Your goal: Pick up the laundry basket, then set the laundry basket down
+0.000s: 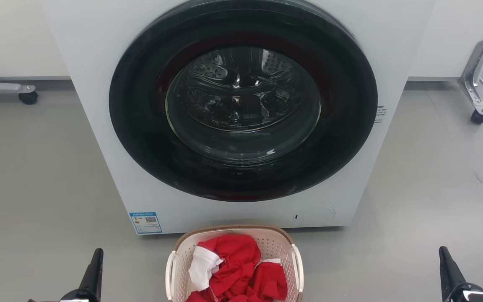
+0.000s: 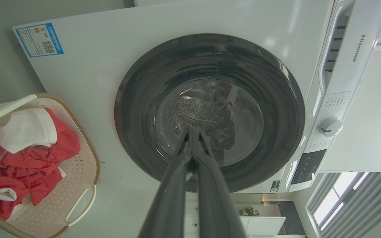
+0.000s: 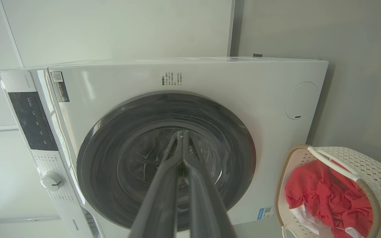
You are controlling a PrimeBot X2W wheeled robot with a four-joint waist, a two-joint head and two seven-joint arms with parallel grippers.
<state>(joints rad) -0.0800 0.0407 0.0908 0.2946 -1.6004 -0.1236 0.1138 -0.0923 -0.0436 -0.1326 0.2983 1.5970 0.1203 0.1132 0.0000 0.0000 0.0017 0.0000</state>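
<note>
Upright on the grey floor (image 1: 23,176), just in front of the white washing machine (image 1: 99,105) and below its round dark door (image 1: 141,138): the laundry basket (image 1: 276,245). Holds a crumpled red garment (image 1: 241,264) with a white cloth (image 1: 203,266) lying on it toward the robot's left. Stands between the two grippers, well apart from each, both white loop handles free.

Low at the left of the head view, the left gripper (image 1: 97,251). Seen from its own wrist, left gripper (image 2: 192,132) with fingers pressed together tip to tip, pinching nothing, aimed at the door glass, with the laundry basket (image 2: 78,178) off to that view's left.

Low at the right, the right gripper (image 1: 442,249). From its wrist, right gripper (image 3: 181,133) likewise closed on nothing, with the laundry basket (image 3: 372,165) at that view's lower right.

Blue label sticker (image 1: 145,222) on the machine's lower corner, near the basket's rim.
</note>
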